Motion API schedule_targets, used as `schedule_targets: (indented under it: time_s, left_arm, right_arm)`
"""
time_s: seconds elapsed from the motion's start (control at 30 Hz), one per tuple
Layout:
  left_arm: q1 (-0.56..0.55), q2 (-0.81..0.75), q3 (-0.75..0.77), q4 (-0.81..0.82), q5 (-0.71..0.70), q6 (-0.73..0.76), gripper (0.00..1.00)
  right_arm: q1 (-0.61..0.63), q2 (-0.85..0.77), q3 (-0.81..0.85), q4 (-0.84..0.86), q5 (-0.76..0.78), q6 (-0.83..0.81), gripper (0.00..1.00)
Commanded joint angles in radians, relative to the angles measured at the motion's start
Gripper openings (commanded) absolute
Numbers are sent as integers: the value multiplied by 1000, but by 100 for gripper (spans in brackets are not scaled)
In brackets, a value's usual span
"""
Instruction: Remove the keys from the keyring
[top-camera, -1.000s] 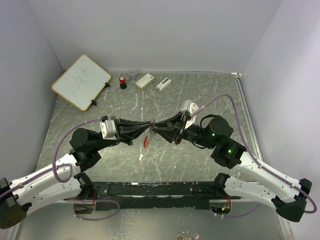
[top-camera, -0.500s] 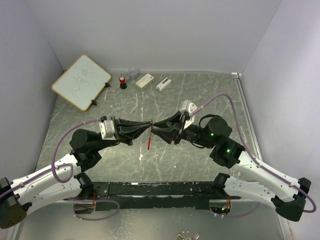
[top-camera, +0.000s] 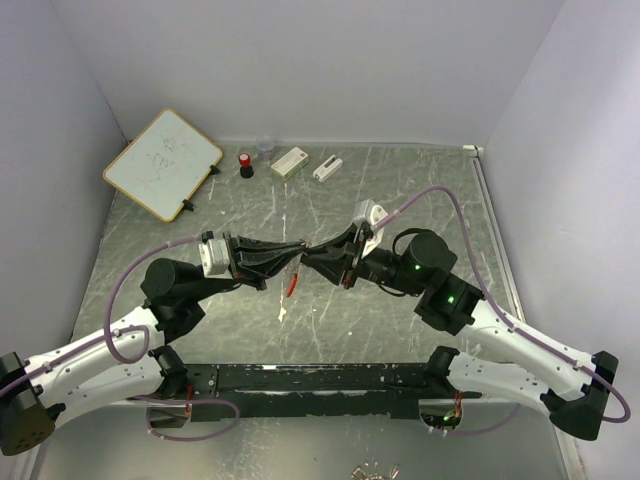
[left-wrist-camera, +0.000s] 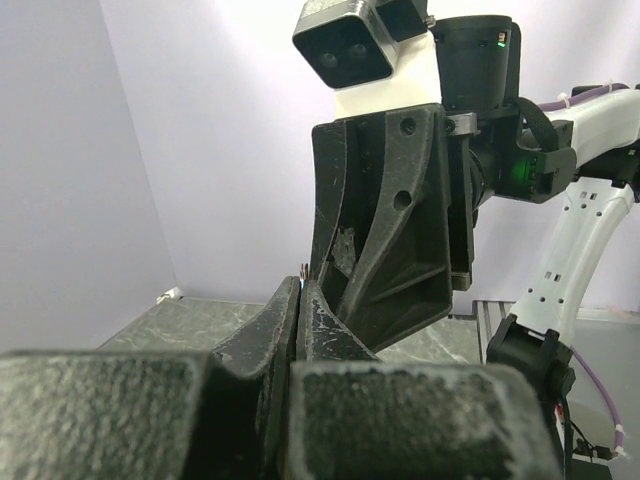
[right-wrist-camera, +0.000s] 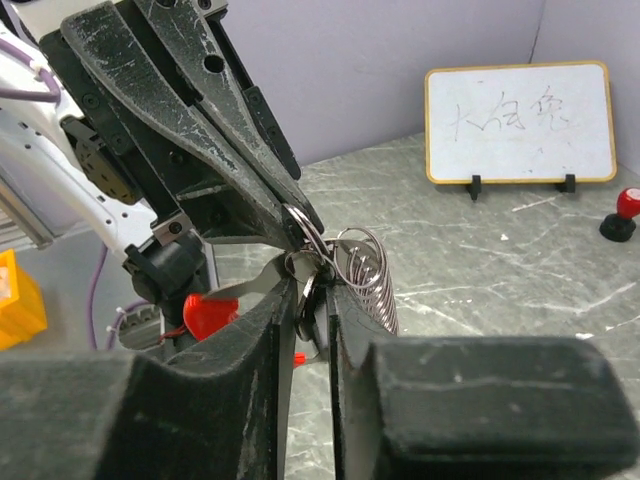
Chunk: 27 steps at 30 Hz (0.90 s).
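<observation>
Both grippers meet tip to tip above the middle of the table. The keyring (right-wrist-camera: 312, 250) is a bunch of thin silvery rings with a coiled silvery loop (right-wrist-camera: 372, 280) beside them. Its red clip (top-camera: 291, 285) hangs just below the fingertips, and shows in the right wrist view as the red clip (right-wrist-camera: 205, 313) on a flat metal strip. My left gripper (top-camera: 298, 252) is shut, pinching one ring at its tips. My right gripper (right-wrist-camera: 318, 295) is closing on another ring from the opposite side. In the left wrist view the left gripper (left-wrist-camera: 300, 290) hides the rings. I cannot pick out separate keys.
A small whiteboard (top-camera: 162, 163) stands at the back left. A red-capped black bottle (top-camera: 245, 164), a clear cup (top-camera: 265, 147) and two small white boxes (top-camera: 289, 162) line the back edge. Small metal pieces (top-camera: 372, 470) lie below the base rail.
The red clip twisted edge-on and swung back to the left under the fingertips. The right arm shifted slightly left but the meeting point stayed put. Both grippers stay at the rings.
</observation>
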Motion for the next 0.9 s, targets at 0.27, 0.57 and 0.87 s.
schedule_targets:
  time_s: [0.27, 0.57, 0.87]
  left_arm:
    - [6, -47, -28, 22, -64, 30, 7]
    - [5, -85, -49, 17, -113, 67, 7]
    - [5, -87, -53, 8, -123, 80, 7]
  right_arm:
    - [7, -39, 40, -93, 99, -30, 0]
    - [9, -88, 98, -234, 157, -32, 0]
    - [9, -92, 130, -252, 177, -48, 0]
